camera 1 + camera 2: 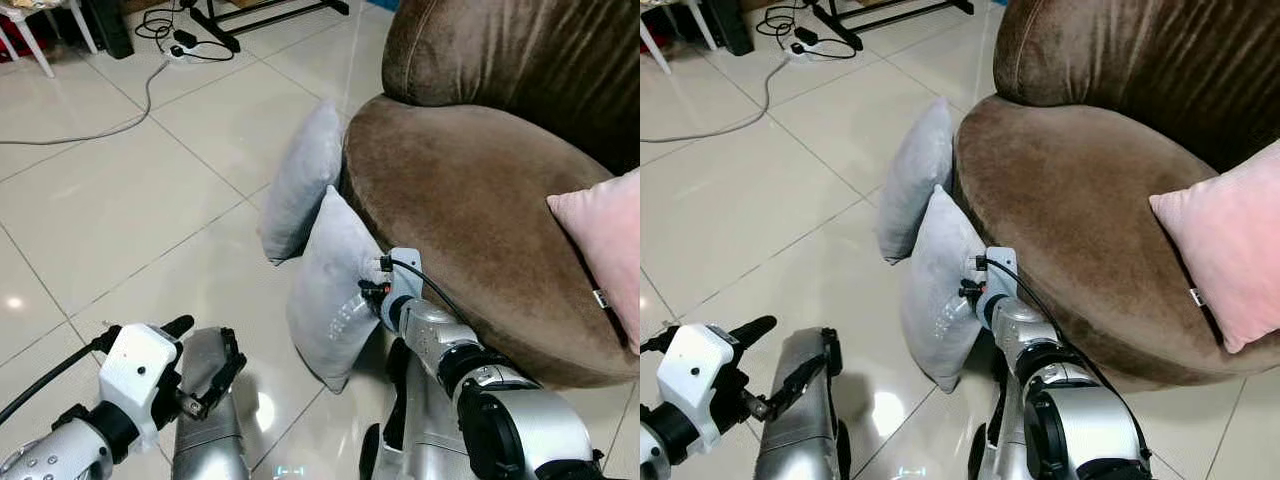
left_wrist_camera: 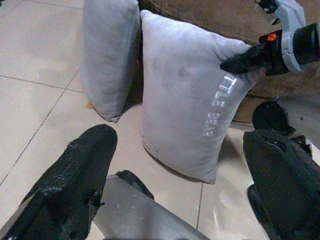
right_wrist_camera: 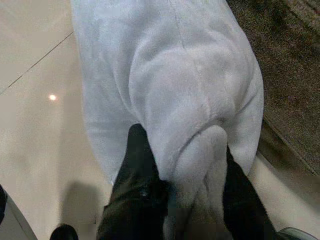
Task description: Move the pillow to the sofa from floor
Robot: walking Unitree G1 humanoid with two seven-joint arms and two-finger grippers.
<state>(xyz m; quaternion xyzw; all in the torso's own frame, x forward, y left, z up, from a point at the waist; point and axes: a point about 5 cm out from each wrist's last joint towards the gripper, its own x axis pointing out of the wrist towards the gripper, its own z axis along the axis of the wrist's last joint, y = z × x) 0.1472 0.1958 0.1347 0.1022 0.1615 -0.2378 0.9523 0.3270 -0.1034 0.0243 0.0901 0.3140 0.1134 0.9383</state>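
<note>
Glossy tiled floor (image 1: 120,200) beside brown velvet sofa (image 1: 470,200).
Soft grey pillow (image 1: 330,290) leaning against sofa, corner pinched in right gripper (image 3: 185,185) jaws; left gripper (image 2: 185,200) jaws spread, empty.

The floor (image 1: 120,200) is glossy cream tile with thin dark grout lines, and it throws back small bright spots of light. A round brown velvet sofa (image 1: 470,200) with a thick curved back fills the right side, with a pink cushion (image 1: 605,240) lying at its far right edge. Far back on the floor a grey cable (image 1: 110,125) runs to a power strip (image 1: 180,50) among black cords, near a black stand's feet (image 1: 240,25) and white furniture legs (image 1: 35,45).
</note>
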